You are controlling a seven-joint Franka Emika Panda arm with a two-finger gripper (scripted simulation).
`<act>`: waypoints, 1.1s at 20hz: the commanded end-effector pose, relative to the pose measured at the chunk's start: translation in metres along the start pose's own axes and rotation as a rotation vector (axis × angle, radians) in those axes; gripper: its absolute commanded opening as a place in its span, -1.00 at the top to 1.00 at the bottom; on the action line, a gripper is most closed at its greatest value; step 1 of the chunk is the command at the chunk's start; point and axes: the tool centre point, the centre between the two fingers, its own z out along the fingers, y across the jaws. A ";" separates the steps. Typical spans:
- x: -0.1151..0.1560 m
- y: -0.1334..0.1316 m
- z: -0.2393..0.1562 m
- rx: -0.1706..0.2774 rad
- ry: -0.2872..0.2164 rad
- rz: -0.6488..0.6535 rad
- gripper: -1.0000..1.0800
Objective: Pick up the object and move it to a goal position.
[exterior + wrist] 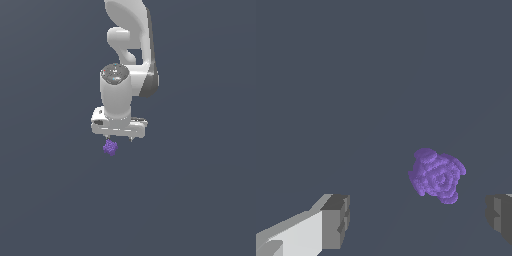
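The object is a small bright purple knobbly cluster lying on the dark grey floor. My white gripper hangs just above it, and the object sits under the finger on the exterior view's left. In the wrist view the purple object lies beyond the gap between the two grey fingertips, nearer the one at the picture's right edge. The gripper is open wide and holds nothing.
The plain dark grey floor fills both views. The white arm rises above the gripper toward the top of the exterior view. No other object shows.
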 end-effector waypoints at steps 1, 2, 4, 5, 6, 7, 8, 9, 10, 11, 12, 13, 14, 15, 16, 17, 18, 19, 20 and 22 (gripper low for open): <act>-0.003 0.010 0.014 0.004 -0.003 0.059 -0.92; -0.005 0.016 0.020 0.006 -0.003 0.088 -0.92; -0.008 0.026 0.033 0.009 -0.005 0.150 -0.92; -0.010 0.031 0.039 0.010 -0.006 0.177 -0.92; -0.012 0.036 0.044 0.010 -0.006 0.202 -0.92; -0.013 0.040 0.049 0.011 -0.006 0.225 -0.92; -0.015 0.043 0.053 0.011 -0.007 0.244 -0.92; -0.016 0.046 0.056 0.011 -0.007 0.261 -0.92; -0.017 0.049 0.059 0.011 -0.007 0.276 -0.92; -0.018 0.051 0.062 0.011 -0.007 0.288 -0.92; -0.019 0.053 0.064 0.011 -0.007 0.297 -0.92; -0.020 0.054 0.065 0.011 -0.008 0.304 -0.92; -0.020 0.055 0.066 0.010 -0.008 0.308 -0.92; -0.020 0.055 0.066 0.010 -0.008 0.309 -0.92; -0.020 0.054 0.065 0.010 -0.009 0.302 -0.92; -0.020 0.054 0.065 0.010 -0.009 0.302 -0.92; -0.020 0.054 0.066 0.010 -0.009 0.302 -0.92; -0.020 0.054 0.068 0.010 -0.009 0.302 -0.92; -0.020 0.054 0.070 0.010 -0.009 0.303 -0.92; -0.020 0.054 0.077 0.010 -0.008 0.303 -0.92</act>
